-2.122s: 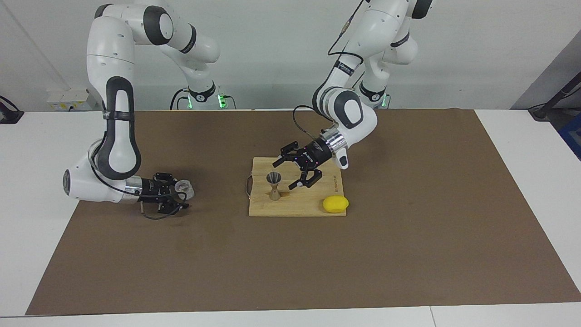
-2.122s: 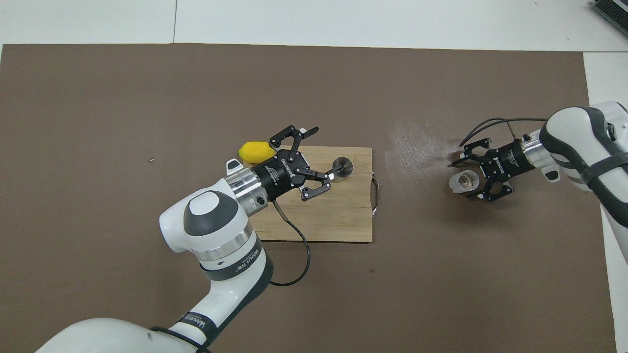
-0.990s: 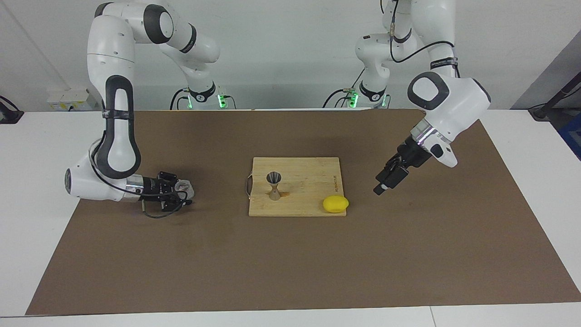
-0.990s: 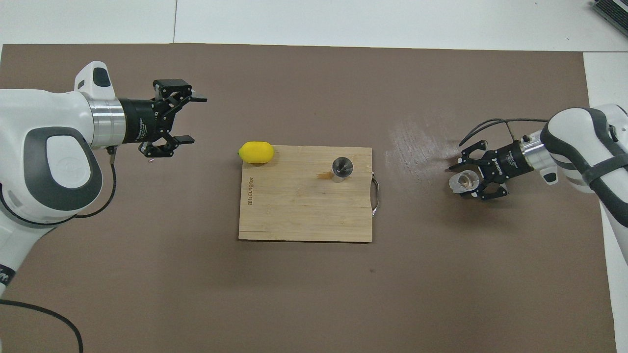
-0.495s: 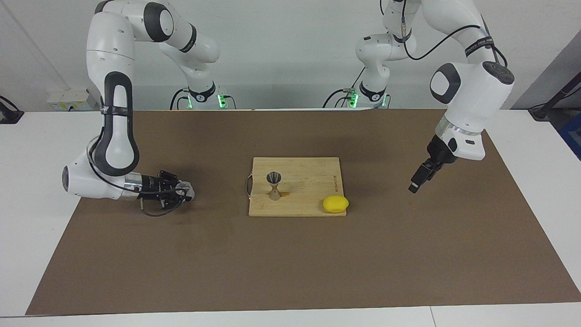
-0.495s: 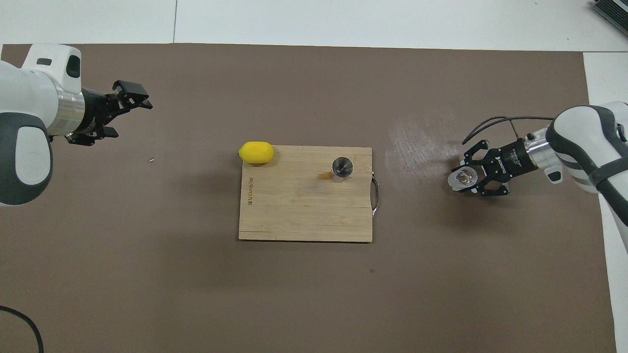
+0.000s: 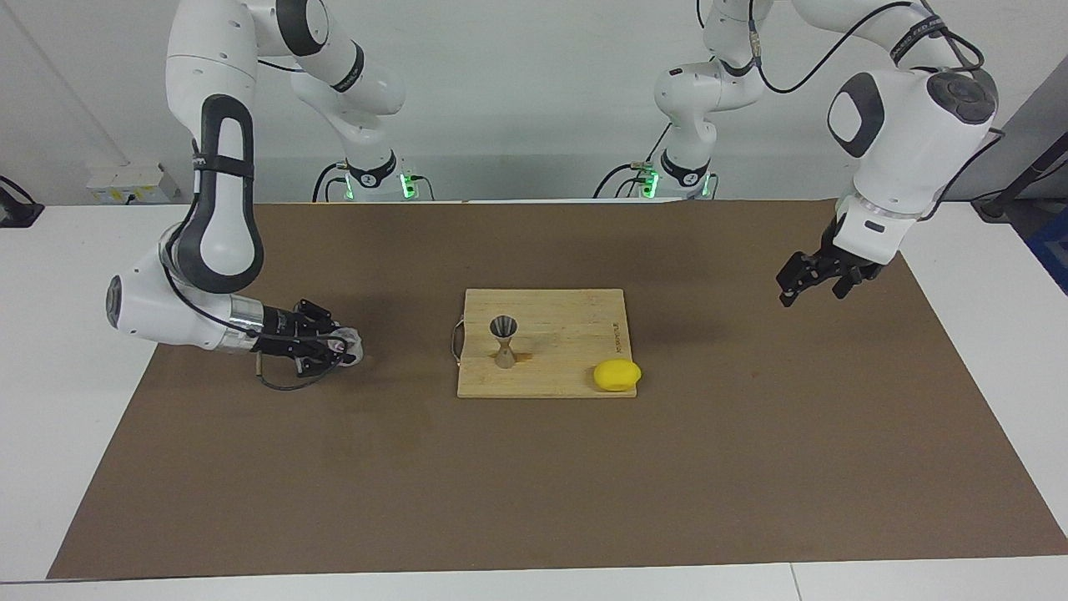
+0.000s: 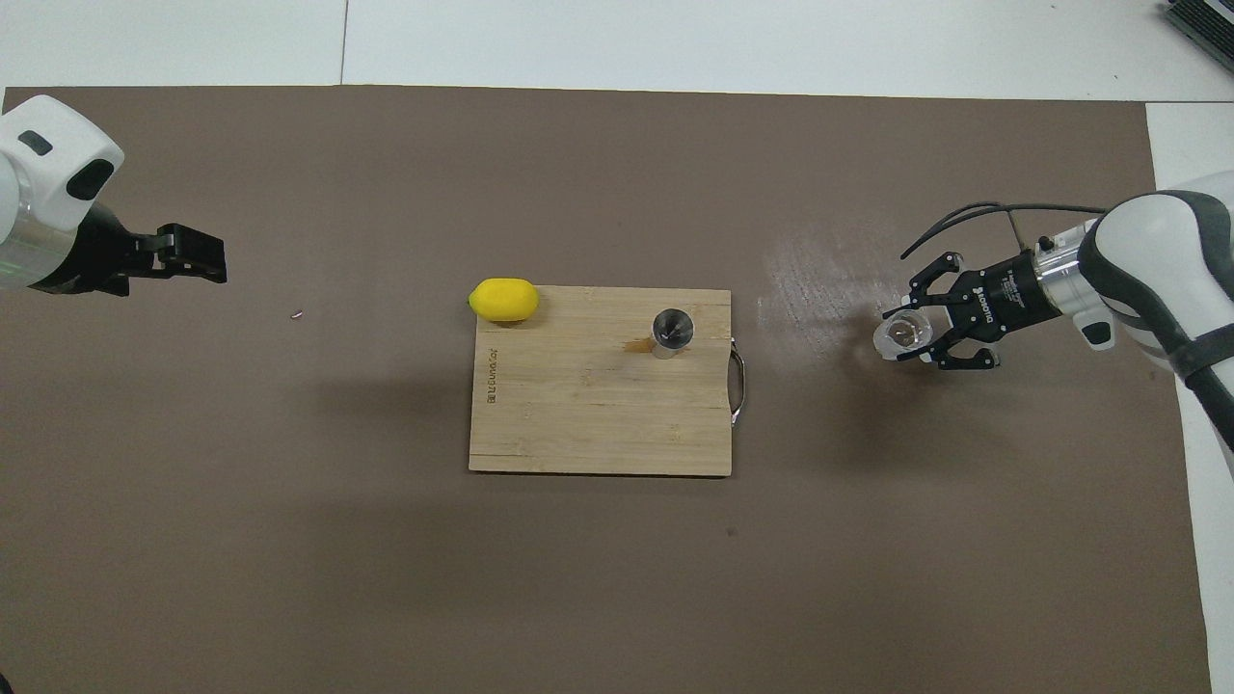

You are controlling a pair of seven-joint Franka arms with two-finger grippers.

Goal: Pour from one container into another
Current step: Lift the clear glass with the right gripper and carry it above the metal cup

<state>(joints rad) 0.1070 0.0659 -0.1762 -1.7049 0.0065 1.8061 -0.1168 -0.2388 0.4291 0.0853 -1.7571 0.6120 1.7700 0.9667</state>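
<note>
The clear glass cup (image 7: 344,342) is toward the right arm's end of the brown mat, also in the overhead view (image 8: 900,333). My right gripper (image 7: 335,345) (image 8: 916,333) lies low and sideways, shut on the cup. I cannot tell whether the cup is off the mat. The steel hourglass jigger (image 7: 504,340) (image 8: 672,330) stands upright on the wooden cutting board (image 7: 576,321) (image 8: 598,414), near its handle end. My left gripper (image 7: 813,286) (image 8: 198,258) is open and empty, raised over the mat at the left arm's end, away from the board.
A yellow lemon (image 7: 617,375) (image 8: 503,299) lies at the board's corner farthest from the robots. The board has a metal handle (image 7: 455,340) facing the right arm's end. The brown mat (image 7: 534,484) covers most of the white table.
My left arm has pulled back from the jigger on the board and risen toward its own end of the table. My right gripper has closed on the glass cup and shifted it slightly.
</note>
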